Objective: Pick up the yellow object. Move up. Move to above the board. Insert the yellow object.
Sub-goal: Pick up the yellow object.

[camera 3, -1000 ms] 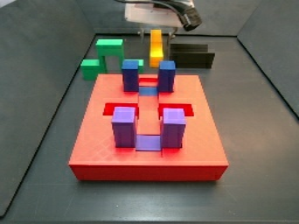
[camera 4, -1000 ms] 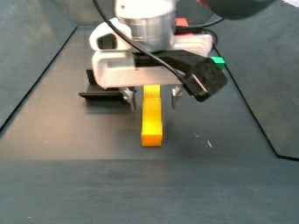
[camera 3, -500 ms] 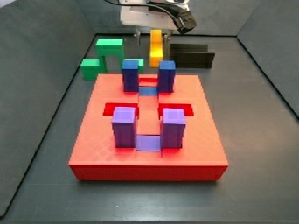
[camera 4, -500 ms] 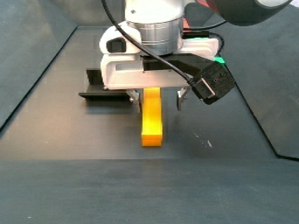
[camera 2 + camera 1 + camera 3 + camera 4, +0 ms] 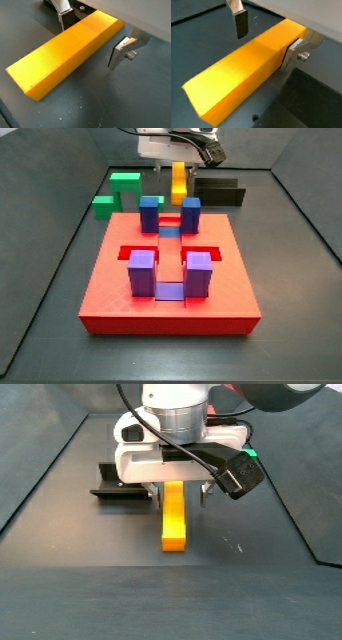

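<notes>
My gripper (image 5: 178, 161) is open above the yellow object (image 5: 178, 180), a long yellow-orange bar that lies flat below it, on the floor. It lies behind the far edge of the red board (image 5: 114, 293), not over it. In the side view from the far end the gripper (image 5: 174, 484) is open above the bar (image 5: 174, 519). In both wrist views the bar (image 5: 244, 70) (image 5: 63, 55) runs out from between the silver fingers (image 5: 240, 22) (image 5: 119, 52). The gripper shows in both wrist views (image 5: 264, 50) (image 5: 88, 45).
The board carries two blue pegs (image 5: 151, 213) at its far end and two purple pegs (image 5: 142, 276) nearer, with recessed slots between. Green blocks (image 5: 123, 183) stand behind it at the left. A dark black block (image 5: 221, 191) lies behind at the right and also shows in a side view (image 5: 118, 491). Grey walls ring the floor.
The gripper has come down slightly since a second ago. Almost nothing differs from half a second ago.
</notes>
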